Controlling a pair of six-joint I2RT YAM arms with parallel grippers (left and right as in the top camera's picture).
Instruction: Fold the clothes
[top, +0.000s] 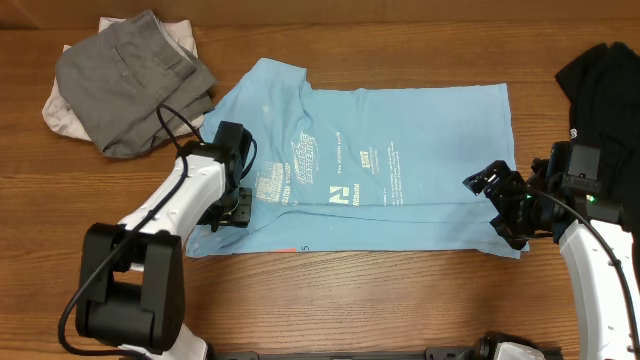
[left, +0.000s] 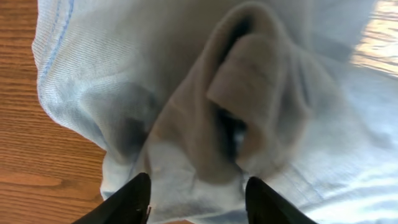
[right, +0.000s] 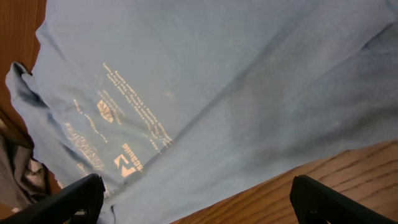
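While the light blue T-shirt (top: 400, 130) lies spread flat across the middle of the wooden table (top: 350, 300), its printed logos (top: 335, 170) face up left of centre and one short sleeve points toward the upper left of the overhead frame. Beyond that sleeve, in the upper left corner, a grey garment (top: 135, 75) sits crumpled on top of an off-white garment (top: 60, 112). A black garment (top: 605, 75) is heaped at the upper right edge, apart from the shirt. The left gripper (top: 232, 208) is down on the shirt's lower left part. In the left wrist view its dark fingers (left: 134, 199) stand partly apart at the bottom of the frame, with a puckered, shadowed fold of blue cloth bunched up between and beyond them. Whether they actually pinch that fold cannot be told. The right gripper (top: 497, 207) hangs over the shirt's lower right corner. In the right wrist view its fingers (right: 74, 198) are spread wide at the two lower corners, with smooth blue cloth and bare wood between them and nothing held.
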